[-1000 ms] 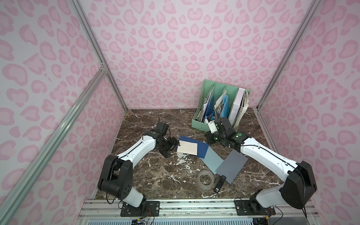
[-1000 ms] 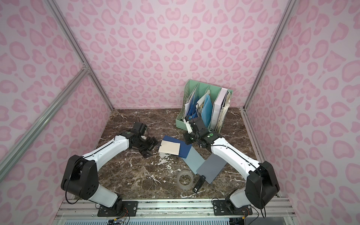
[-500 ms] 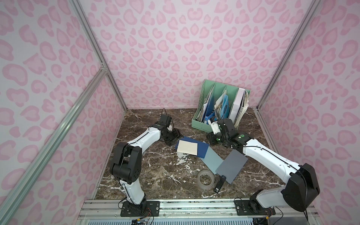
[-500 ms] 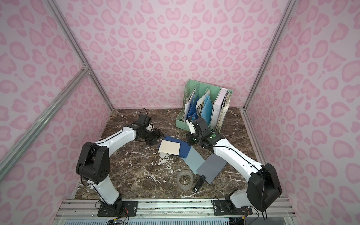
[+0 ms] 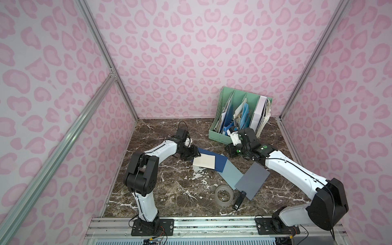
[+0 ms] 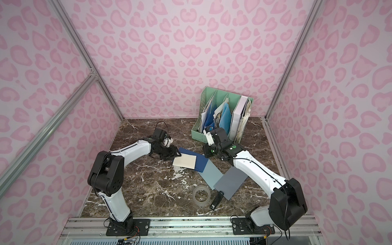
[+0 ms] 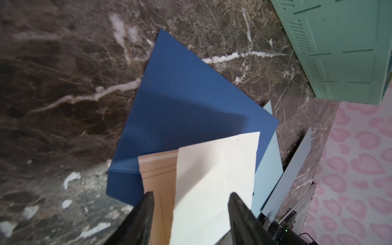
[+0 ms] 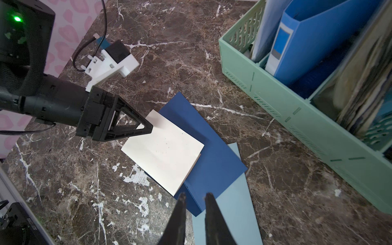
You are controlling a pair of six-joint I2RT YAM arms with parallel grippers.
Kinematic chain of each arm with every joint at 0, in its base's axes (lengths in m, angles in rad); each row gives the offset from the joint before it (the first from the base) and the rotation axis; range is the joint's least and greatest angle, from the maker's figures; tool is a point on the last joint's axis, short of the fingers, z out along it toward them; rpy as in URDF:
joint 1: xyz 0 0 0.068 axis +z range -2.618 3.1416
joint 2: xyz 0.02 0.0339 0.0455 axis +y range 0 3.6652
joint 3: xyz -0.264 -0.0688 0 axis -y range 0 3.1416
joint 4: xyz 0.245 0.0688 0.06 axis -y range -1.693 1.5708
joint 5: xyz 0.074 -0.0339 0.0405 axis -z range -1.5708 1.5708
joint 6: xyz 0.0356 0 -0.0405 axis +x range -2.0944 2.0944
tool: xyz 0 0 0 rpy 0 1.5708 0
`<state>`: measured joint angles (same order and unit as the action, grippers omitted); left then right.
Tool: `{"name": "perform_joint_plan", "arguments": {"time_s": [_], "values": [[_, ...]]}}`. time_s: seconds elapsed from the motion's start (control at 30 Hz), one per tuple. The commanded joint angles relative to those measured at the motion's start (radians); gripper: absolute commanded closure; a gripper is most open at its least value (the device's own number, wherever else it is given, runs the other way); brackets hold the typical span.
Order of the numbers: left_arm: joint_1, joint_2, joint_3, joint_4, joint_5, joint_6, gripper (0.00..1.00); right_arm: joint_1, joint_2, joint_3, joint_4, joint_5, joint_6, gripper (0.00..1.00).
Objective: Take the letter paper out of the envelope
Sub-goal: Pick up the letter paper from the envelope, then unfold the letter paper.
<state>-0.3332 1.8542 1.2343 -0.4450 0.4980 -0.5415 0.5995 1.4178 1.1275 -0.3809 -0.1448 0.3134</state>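
In a top view I see letter paper on the blue folder, L tool at folder's edge; L wrist: jaws apart astride paper and tan envelope beneath, so I might pinch both tog.; R wrist: R tool barely ajar, empty, by folder's corner.

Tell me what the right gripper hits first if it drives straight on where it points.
Most likely the blue folder, near its edge just ahead of the right gripper; the cream paper lies slightly aside. Depth is unclear.
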Motion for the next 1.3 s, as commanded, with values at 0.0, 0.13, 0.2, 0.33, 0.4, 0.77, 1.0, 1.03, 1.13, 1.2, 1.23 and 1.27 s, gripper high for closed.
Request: {"name": "perform_joint_plan", "arguments": {"time_s": [0.0,0.13,0.2,0.33,0.4,0.77,1.0,1.03,1.13,1.2,1.23,1.27], "values": [[0.0,0.01,-0.001,0.048,0.067,0.02,0.47,-0.001,-0.002,0.004,-0.009,-0.01,0.008,0.8],[0.001,0.013,-0.008,0.046,0.075,0.022,0.55,-0.002,-0.007,0.0,-0.009,-0.01,0.013,0.8],[0.0,0.016,-0.015,0.059,0.094,0.015,0.62,-0.003,-0.004,0.0,-0.007,-0.011,0.013,0.8],[0.0,0.016,-0.015,0.075,0.112,-0.001,0.81,-0.004,0.0,0.0,-0.005,-0.013,0.016,0.8],[0.0,0.008,-0.012,0.073,0.116,-0.004,0.92,-0.004,-0.001,0.001,-0.004,-0.011,0.018,0.8],[0.001,-0.165,0.104,0.015,0.106,-0.082,1.0,-0.073,-0.055,0.04,0.028,-0.024,0.096,0.67],[0.002,-0.228,0.264,-0.043,0.057,-0.147,1.0,-0.156,-0.134,0.036,0.18,-0.113,0.19,0.44],[0.002,-0.234,0.282,-0.046,0.046,-0.156,1.0,-0.158,-0.133,0.043,0.184,-0.119,0.194,0.43],[0.002,-0.261,0.335,-0.052,-0.004,-0.196,1.0,-0.154,-0.12,0.067,0.178,-0.148,0.214,0.39],[0.002,-0.279,0.354,-0.025,-0.026,-0.228,1.0,-0.127,-0.121,0.068,0.193,-0.142,0.231,0.37],[0.002,-0.282,0.362,-0.011,-0.028,-0.246,1.0,-0.113,-0.124,0.064,0.209,-0.14,0.232,0.36],[0.002,-0.282,0.375,0.002,-0.027,-0.264,1.0,-0.103,-0.127,0.054,0.235,-0.156,0.237,0.35]]}}
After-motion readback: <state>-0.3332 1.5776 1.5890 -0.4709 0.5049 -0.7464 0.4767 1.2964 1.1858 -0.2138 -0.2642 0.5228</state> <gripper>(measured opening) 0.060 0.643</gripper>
